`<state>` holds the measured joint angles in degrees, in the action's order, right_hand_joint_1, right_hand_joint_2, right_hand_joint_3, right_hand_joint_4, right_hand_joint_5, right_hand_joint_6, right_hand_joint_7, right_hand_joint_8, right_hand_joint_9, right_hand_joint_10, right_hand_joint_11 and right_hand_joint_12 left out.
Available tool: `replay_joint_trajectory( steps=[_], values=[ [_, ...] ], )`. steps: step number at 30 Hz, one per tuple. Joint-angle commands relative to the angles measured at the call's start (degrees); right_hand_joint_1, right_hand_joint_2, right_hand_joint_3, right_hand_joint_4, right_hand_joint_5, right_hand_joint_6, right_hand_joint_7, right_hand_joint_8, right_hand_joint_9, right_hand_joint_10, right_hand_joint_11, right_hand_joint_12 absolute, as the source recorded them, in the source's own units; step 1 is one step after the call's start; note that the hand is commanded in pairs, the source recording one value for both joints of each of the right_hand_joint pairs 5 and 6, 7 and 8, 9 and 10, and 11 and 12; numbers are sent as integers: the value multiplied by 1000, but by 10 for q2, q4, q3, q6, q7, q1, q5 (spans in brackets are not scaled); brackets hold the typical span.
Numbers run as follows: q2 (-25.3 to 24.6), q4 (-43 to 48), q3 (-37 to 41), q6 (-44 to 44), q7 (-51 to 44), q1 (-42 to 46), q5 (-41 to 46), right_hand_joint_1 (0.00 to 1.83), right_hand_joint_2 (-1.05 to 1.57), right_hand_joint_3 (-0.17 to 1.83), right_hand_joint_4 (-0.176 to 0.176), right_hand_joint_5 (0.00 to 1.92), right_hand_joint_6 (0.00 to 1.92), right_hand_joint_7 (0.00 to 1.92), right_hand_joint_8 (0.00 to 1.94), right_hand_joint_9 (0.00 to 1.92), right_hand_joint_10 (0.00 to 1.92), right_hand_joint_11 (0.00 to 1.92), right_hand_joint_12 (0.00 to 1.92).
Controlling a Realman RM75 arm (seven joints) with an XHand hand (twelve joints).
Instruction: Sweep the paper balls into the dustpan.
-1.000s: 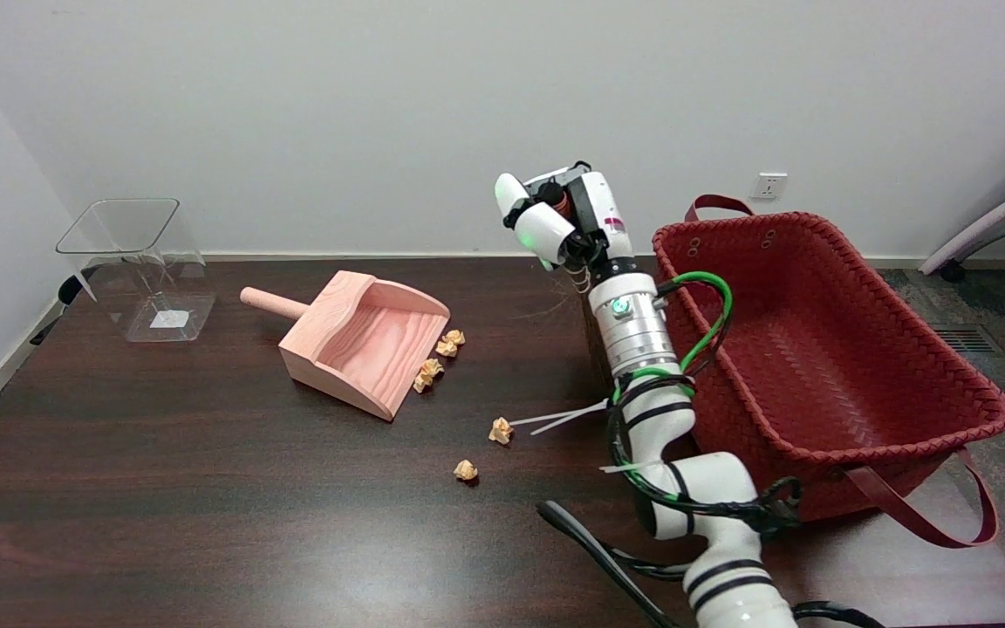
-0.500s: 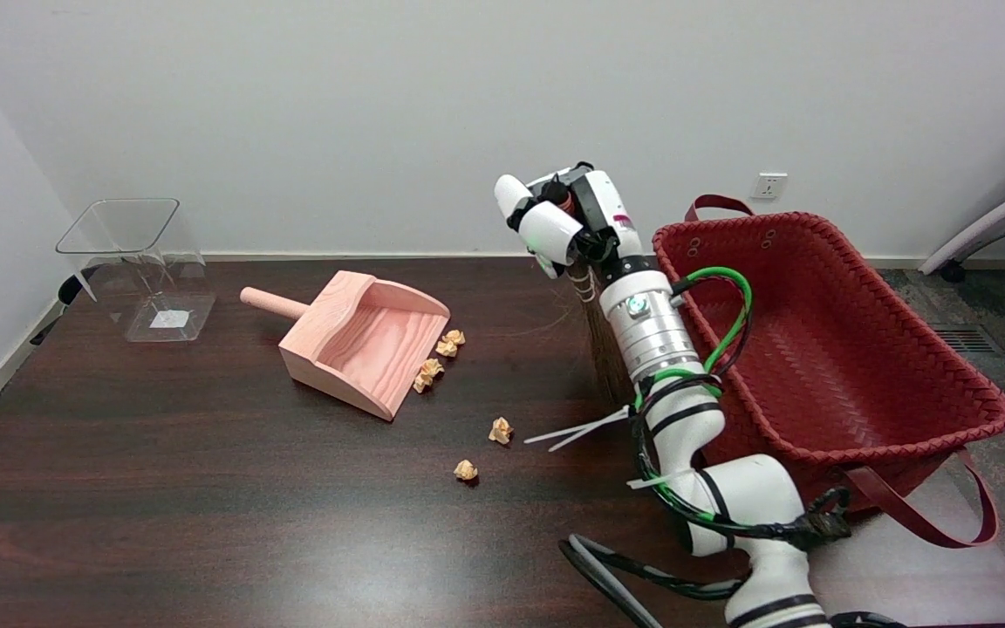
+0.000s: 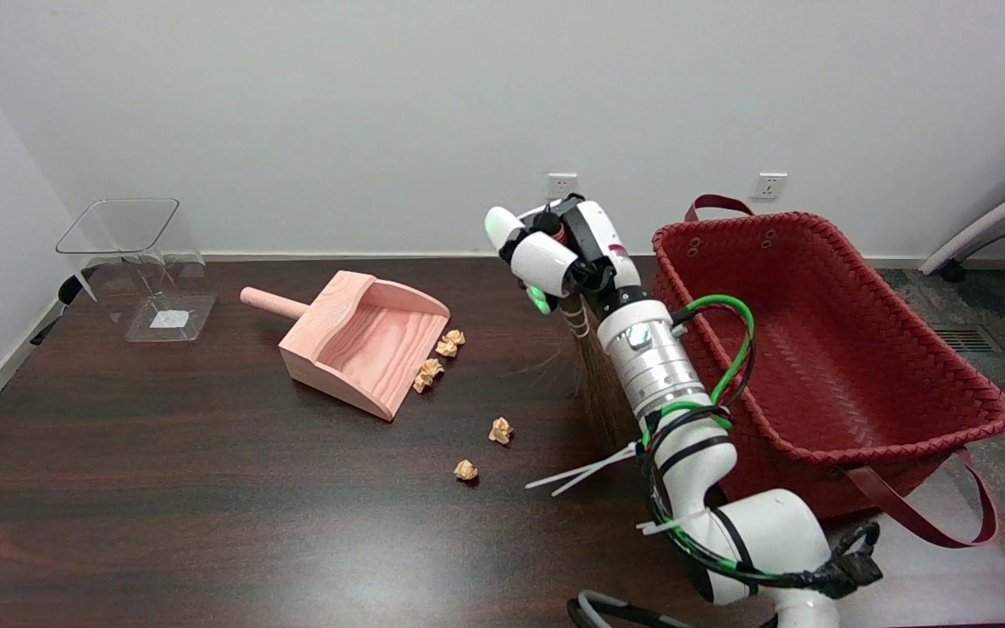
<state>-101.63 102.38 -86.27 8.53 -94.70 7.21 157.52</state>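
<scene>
My right hand (image 3: pixel 555 249) grips the handle of a small broom (image 3: pixel 597 388), whose brown bristles hang below it, partly hidden behind my wrist. The bristle tips are close to the dark table (image 3: pixel 162 488), just left of the red basket. A pink wooden dustpan (image 3: pixel 363 340) lies left of centre, its mouth facing right and toward me. Several crumpled paper balls (image 3: pixel 446 348) sit at its mouth. Two more lie loose nearer me: one paper ball (image 3: pixel 500 429) and another paper ball (image 3: pixel 465 470), both left of the bristles.
A large red woven basket (image 3: pixel 851 288) stands immediately right of my arm. A clear plastic container (image 3: pixel 140 262) is at the far left corner. White cable ties (image 3: pixel 577 471) stick out from my forearm toward the loose balls.
My arm and hand have come nearer with the broom, bringing the bristles beside the loose balls. The balls and dustpan have not moved.
</scene>
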Motion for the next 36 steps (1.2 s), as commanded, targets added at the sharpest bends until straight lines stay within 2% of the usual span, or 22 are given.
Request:
replay_joint_trajectory(
  steps=[1,11,22,31,36],
  values=[
    [-9,23,-47,-13,6,44,0,1057,1571,1242,0,1920,1920,1920,1920,1920,1920,1920,1920],
    [-16,-27,-56,5,9,31,0,1046,1571,1155,0,1920,1920,1920,1920,1920,1920,1920,1920],
    [-74,-135,-54,105,6,12,1,1015,1571,1081,0,1920,1920,1920,1920,1920,1920,1920,1920],
    [-95,-221,-50,176,3,-25,1,1037,1571,1022,0,1920,1920,1920,1920,1920,1920,1920,1920],
    [-118,-248,-36,229,-86,-36,2,1048,1571,959,0,1920,1920,1920,1920,1920,1920,1920,1920]
  ],
)
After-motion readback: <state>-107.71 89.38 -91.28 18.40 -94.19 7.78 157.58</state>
